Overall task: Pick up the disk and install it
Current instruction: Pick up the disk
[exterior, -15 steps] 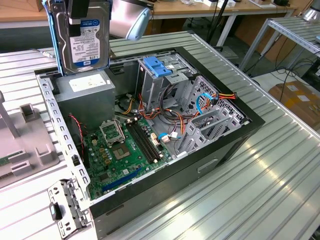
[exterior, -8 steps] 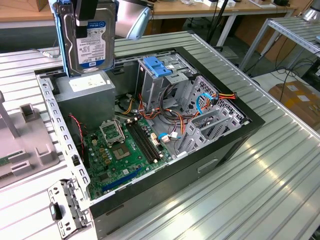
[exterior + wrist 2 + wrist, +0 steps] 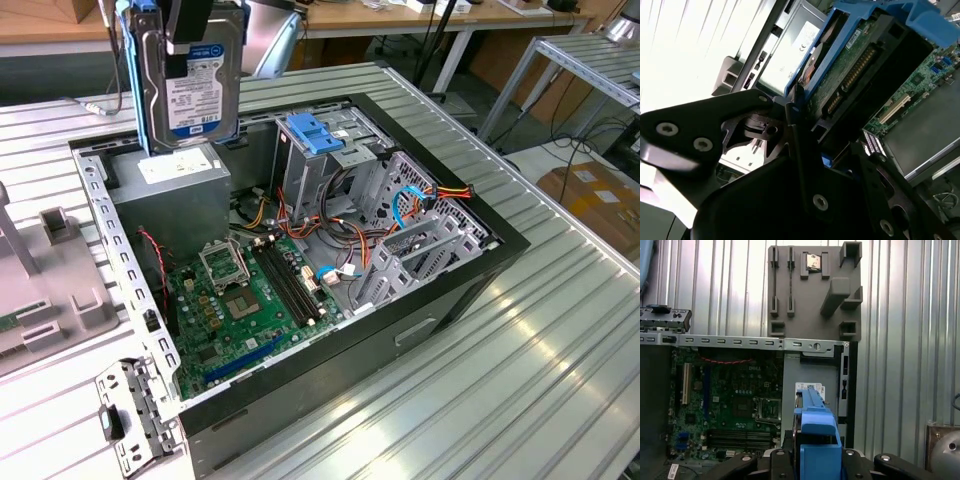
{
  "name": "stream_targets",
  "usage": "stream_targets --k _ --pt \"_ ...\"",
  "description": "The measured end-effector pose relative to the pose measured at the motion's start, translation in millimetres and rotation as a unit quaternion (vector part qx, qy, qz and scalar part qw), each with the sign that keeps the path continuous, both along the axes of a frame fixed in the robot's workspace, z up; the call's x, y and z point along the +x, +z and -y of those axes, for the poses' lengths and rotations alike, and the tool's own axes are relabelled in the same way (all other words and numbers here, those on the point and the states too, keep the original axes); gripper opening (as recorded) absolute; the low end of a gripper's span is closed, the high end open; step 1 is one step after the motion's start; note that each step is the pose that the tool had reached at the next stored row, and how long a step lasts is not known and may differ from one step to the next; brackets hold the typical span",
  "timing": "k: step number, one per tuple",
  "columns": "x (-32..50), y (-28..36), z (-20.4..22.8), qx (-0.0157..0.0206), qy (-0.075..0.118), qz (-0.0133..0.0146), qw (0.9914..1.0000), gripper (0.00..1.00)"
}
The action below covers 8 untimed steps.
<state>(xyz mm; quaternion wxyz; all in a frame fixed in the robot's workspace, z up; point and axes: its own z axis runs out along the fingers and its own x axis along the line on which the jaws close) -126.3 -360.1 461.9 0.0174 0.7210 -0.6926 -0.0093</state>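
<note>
The disk (image 3: 190, 85), silver with a white-and-blue label and blue side rails, hangs upright in the air over the back left corner of the open computer case (image 3: 450, 290). My gripper (image 3: 190, 22) is shut on its upper end. The disk's lower edge sits just above the grey power supply (image 3: 175, 190). In the second wrist view the disk's green circuit-board side and blue rail (image 3: 850, 65) run out from between my black fingers (image 3: 802, 145). In the first wrist view the blue rail (image 3: 816, 432) stands over the power supply, with the gripper (image 3: 815, 467) around it.
A tall metal cage with a blue cap (image 3: 315, 135) stands inside the case to the exterior view's right of the disk. The motherboard (image 3: 245, 300) and loose cables (image 3: 410, 205) cover the case floor. A grey fixture plate (image 3: 50, 280) lies outside the case on the ribbed table.
</note>
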Motion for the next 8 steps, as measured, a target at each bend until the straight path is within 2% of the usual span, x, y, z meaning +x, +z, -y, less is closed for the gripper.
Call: stream_targets --k 8 --pt "14.2 -0.7 6.8 0.0 0.0 -0.0011 1.0 0.36"
